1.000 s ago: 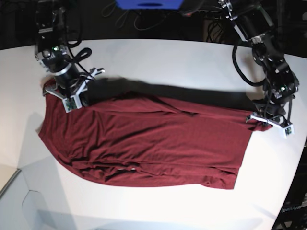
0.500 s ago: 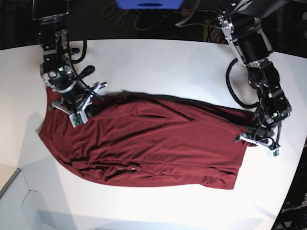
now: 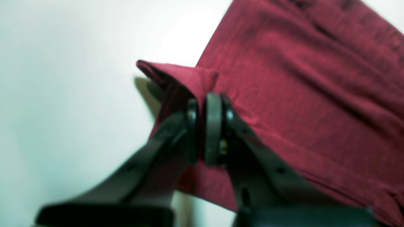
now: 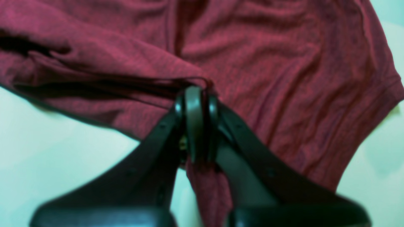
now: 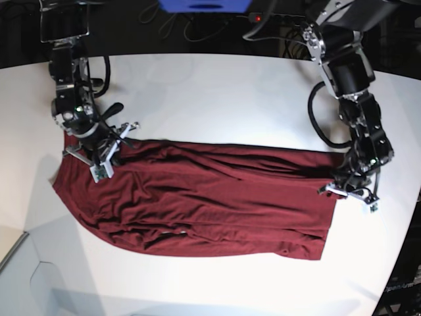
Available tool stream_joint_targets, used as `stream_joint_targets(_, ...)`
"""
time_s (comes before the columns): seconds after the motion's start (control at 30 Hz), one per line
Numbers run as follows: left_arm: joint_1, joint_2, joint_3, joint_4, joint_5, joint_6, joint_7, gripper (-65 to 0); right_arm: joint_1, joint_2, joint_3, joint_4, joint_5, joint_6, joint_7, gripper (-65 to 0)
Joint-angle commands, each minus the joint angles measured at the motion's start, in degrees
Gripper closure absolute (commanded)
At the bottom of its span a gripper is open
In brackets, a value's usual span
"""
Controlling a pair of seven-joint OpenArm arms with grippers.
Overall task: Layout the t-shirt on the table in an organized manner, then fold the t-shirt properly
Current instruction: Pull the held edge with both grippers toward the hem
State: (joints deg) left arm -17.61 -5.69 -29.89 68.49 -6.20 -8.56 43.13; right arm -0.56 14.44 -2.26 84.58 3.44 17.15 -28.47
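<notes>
The dark maroon t-shirt (image 5: 197, 204) lies lengthwise across the white table (image 5: 217, 92), wrinkled, with its far edge folded over toward the front. In the base view my left gripper (image 5: 352, 191) is at the shirt's right end. The left wrist view shows it (image 3: 206, 105) shut on a pinched corner of the fabric (image 3: 300, 78), low over the tabletop (image 3: 63, 78). My right gripper (image 5: 99, 161) sits at the shirt's upper left. In its wrist view it (image 4: 195, 93) is shut on a fold of cloth (image 4: 268, 63), with a strip hanging between the fingers.
A blue object (image 5: 204, 5) and dark cables lie beyond the table's far edge. The table's curved edge runs along the front left (image 5: 16, 247) and close to the right arm's side (image 5: 404, 217). Bare white tabletop shows behind the shirt.
Both grippers have come down and toward the front with the shirt's far edge in them. The raised fabric now lies lower and flatter over the shirt.
</notes>
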Motion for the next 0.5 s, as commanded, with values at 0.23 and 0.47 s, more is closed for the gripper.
stream_joint_targets(0.23, -2.4, -0.5, 0.0, 0.8, -0.3, 0.2, -1.9, -0.5, 1.1, 0.4, 0.3, 1.0, 0.2, 0.0, 1.4, 0.0)
stream_joint_targets(0.47, -4.7, -0.6, 0.0, -4.5, -0.5, 0.2, -1.9, -17.9, 0.9, 0.2, 0.3, 1.1, 0.2, 0.0, 1.4, 0.0)
